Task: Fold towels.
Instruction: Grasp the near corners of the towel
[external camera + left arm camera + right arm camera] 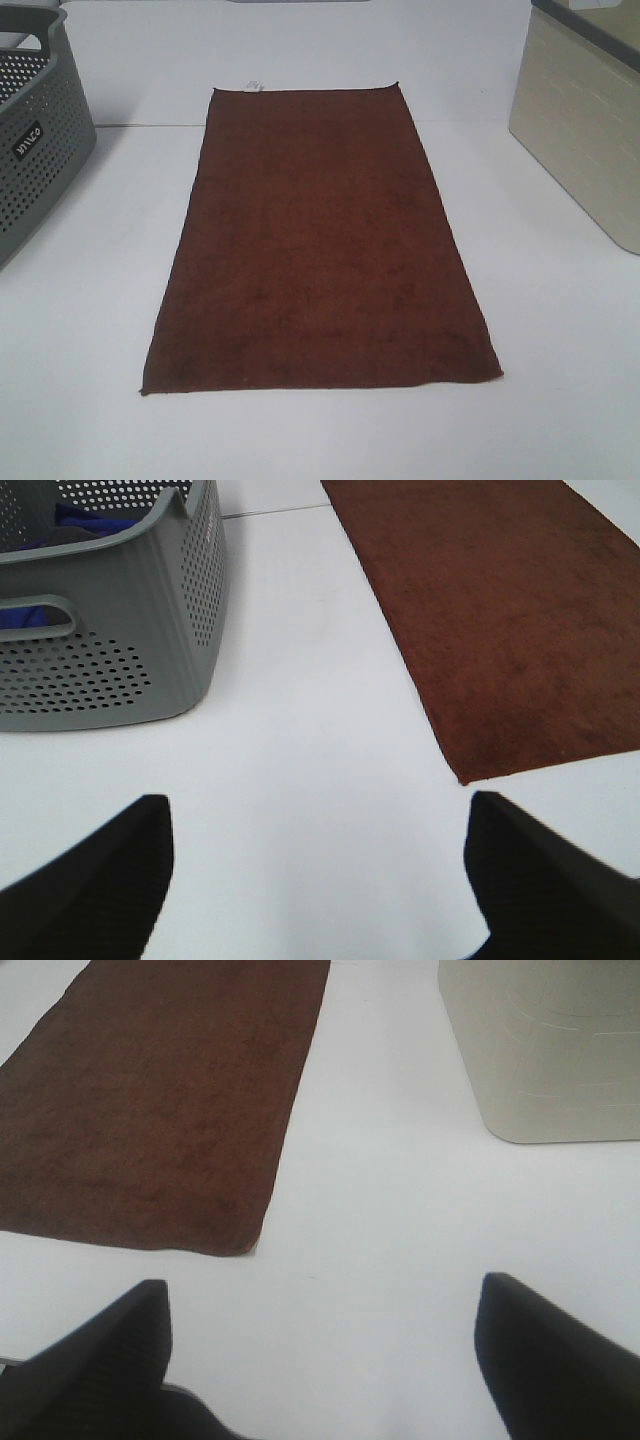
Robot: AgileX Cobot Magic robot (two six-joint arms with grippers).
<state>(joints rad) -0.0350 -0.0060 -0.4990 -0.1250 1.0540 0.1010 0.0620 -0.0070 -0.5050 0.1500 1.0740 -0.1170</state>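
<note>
Towel (318, 240) flat, long axis front-to-back, tag (252, 86) at far edge — left gripper (318, 870), right gripper (325, 1350) both agape.

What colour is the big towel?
The towel is dark reddish-brown; exterior high view shows it best.

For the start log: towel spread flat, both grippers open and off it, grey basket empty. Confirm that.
One thing is wrong: the grey basket is not empty; the left wrist view shows something blue inside it. The rest holds: the towel lies spread flat, and the left gripper and right gripper are open and off it.
</note>
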